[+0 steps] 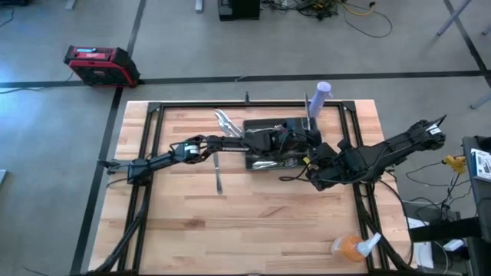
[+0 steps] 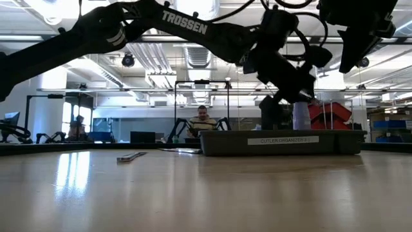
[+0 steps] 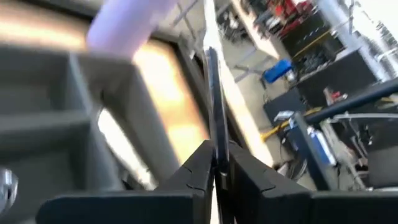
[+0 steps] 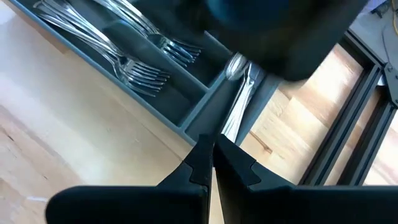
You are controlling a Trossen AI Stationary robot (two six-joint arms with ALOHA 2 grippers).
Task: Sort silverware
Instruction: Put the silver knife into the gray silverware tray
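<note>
Now | wooden table (image 1: pixel 253 230) | left claw (image 3: pixel 214 165) grips knife (image 3: pixel 214 106) | right claw (image 4: pixel 211 158) closed

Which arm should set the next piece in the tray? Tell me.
Left. The left arm has its jaws over the tray, gripping a utensil; the right arm has its jaws shut at the tray's edge.

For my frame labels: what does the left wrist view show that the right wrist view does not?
Only left wrist: the left gripper shut on a slim utensil, and a purple cylinder. Only right wrist: the right gripper, shut, with forks and a spoon lying in compartments. Both: the grey tray.
</note>
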